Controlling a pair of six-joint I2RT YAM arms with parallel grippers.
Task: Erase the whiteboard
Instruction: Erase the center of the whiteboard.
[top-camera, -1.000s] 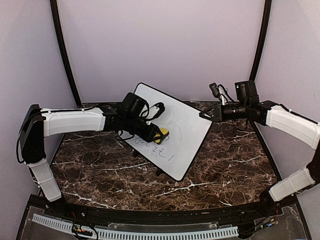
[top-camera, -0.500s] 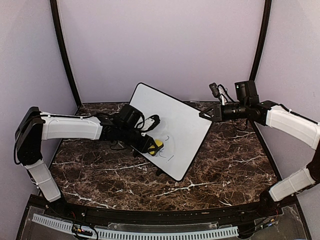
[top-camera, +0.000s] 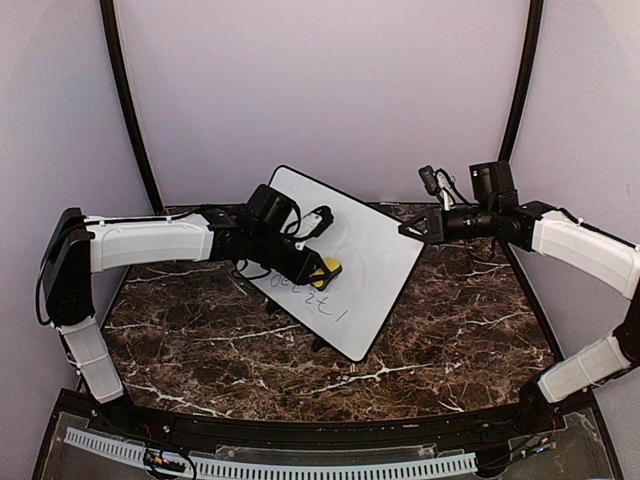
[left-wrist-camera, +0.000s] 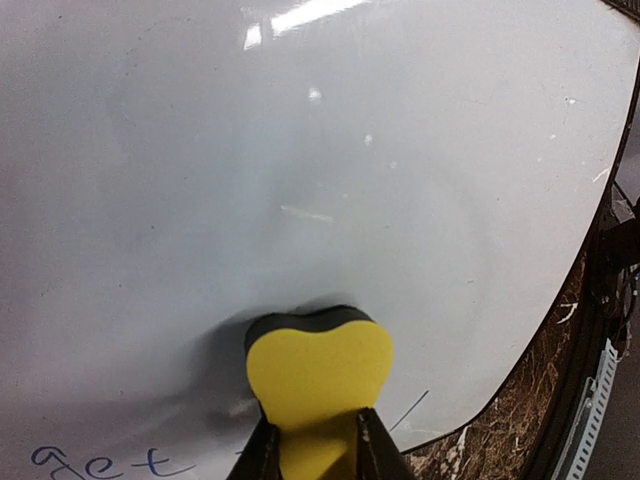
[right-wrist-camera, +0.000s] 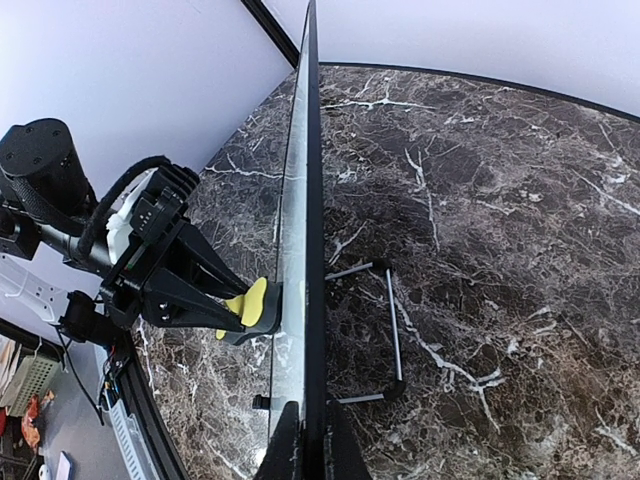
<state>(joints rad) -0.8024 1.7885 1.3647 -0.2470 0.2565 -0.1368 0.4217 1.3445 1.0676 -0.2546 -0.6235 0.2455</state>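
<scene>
On the marble bench (top-camera: 450, 340) we see the whiteboard (top-camera: 375, 255) propped on its stand, with blue handwriting (top-camera: 312, 303) near its lower edge. Our left pincer (top-camera: 322, 272) is clenched on a yellow eraser (top-camera: 328, 268), which is pressed to the board just above the writing. Farther back, our right pincer (top-camera: 410, 231) clamps the board's right edge.

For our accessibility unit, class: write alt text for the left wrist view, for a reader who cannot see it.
A yellow eraser, held in the left pincer, presses against a glossy whiteboard. Blue handwriting sits at the bottom left, and a strip of dark marble table shows past the board's right edge.
</scene>
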